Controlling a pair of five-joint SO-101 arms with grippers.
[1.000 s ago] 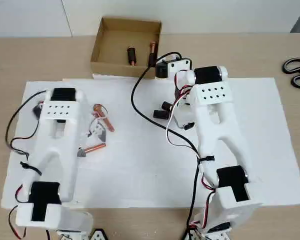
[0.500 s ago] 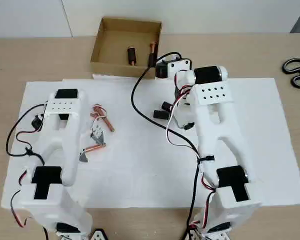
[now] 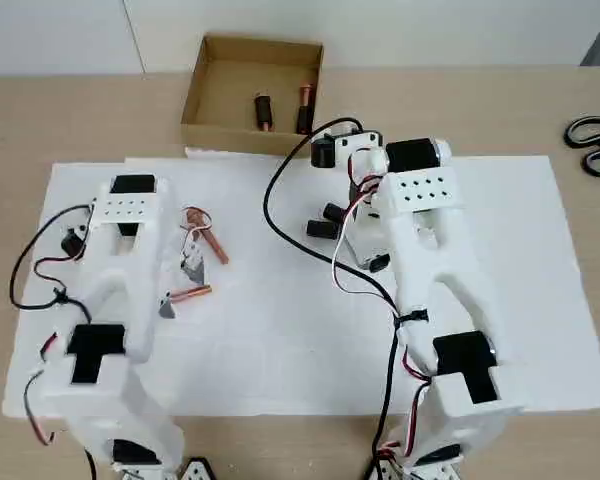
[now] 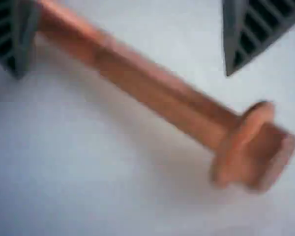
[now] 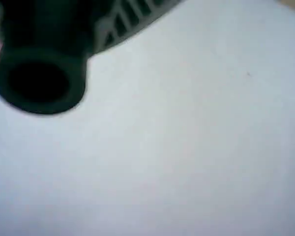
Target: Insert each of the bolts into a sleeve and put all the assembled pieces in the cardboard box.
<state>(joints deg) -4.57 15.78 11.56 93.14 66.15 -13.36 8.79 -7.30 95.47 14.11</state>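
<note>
Left gripper (image 4: 123,73) hung open astride a bolt (image 4: 157,93), poised to grasp | right gripper (image 3: 368,250), near the cardboard box (image 3: 202,100), clenched a sleeve (image 5: 39,81) for insertion.

Bright, even light falls from above on the worktop (image 3: 80,110) and white sheet (image 3: 280,330). The bolt (image 4: 152,93) casts a faint, soft shadow; the sleeve (image 5: 42,107) reads dark.
</note>
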